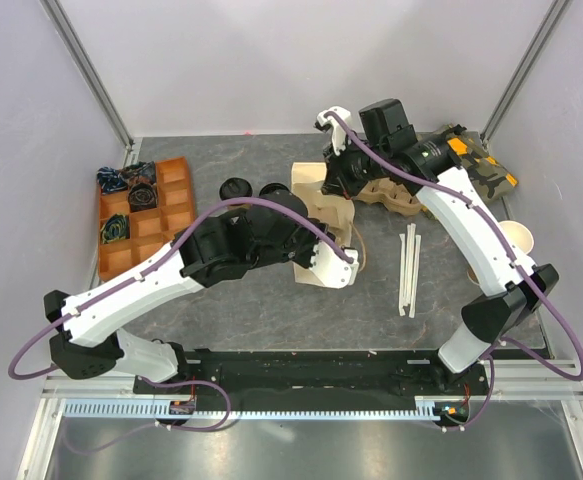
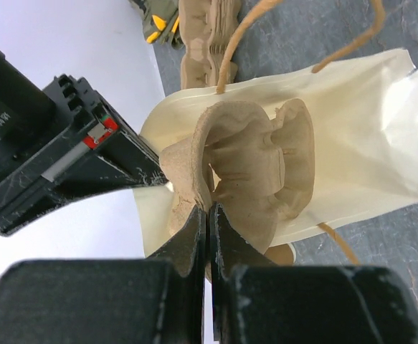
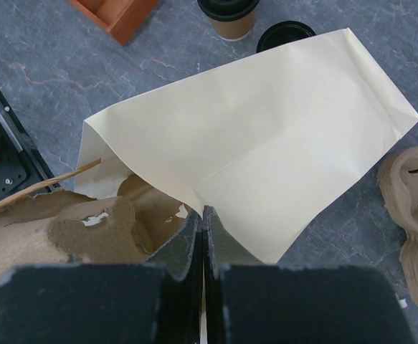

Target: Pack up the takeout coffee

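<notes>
Left wrist view: my left hand (image 2: 207, 209) is clamped on the carrier (image 2: 252, 165) inside the bag (image 2: 366, 129). My right hand (image 3: 203, 212) pinches the bag's mouth. Coffee (image 3: 228, 14) stands on the desk (image 3: 122, 64), top centre of the right wrist view. It's probably light and crushable, so I'd grip mid-wall, gently.

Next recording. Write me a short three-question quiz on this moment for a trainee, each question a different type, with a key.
1. True or false: the takeout coffee is already inside the paper bag.
2. The pulp cup carrier is gripped by: A) the left pincer; B) the right pincer; C) neither.
3. Fill in: the right pincer is shut on the edge of the ____.
Key: 1 false, it stands outside, beyond the bag. 2 A. 3 paper bag.
</notes>
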`<state>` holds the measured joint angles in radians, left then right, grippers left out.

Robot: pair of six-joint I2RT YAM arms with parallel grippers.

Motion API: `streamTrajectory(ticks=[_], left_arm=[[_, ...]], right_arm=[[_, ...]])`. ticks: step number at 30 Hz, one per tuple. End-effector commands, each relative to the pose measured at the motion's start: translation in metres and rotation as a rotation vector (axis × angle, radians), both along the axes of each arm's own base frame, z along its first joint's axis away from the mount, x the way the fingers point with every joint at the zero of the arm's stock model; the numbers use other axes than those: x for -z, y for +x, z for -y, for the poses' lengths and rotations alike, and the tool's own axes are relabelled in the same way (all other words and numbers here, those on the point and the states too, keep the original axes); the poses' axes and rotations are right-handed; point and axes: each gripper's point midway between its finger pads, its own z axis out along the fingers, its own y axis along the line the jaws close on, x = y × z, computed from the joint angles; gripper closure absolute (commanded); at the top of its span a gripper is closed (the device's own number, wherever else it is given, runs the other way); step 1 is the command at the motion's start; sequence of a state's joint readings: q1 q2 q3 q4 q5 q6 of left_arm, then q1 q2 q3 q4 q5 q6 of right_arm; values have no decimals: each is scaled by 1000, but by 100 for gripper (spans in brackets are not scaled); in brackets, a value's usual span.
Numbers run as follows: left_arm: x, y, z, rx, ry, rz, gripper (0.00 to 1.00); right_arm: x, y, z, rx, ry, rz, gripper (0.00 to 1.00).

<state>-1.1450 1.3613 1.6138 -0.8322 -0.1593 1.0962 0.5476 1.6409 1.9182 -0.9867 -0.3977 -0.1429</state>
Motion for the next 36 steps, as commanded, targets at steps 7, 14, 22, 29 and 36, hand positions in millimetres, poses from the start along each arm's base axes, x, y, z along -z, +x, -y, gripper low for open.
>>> streamTrajectory(ticks=[7,14,22,29,36], left_arm=[[2,29,5,-101,-99,-13,98],[19,43,14,-91,-73,-4,98],[35,68,16,-138,-79,-70,98],[56,91,13,-172,-74,-144,98],[72,104,11,-180,-77,-210,97]], right_arm=[[13,4,-7,6,36,-76,100],[19,12,-8,44,55,-128,100],[21,14,-12,60,78,-162,100],[38,11,-12,97,78,-244,100],[46,15,-11,115,76,-276,100]])
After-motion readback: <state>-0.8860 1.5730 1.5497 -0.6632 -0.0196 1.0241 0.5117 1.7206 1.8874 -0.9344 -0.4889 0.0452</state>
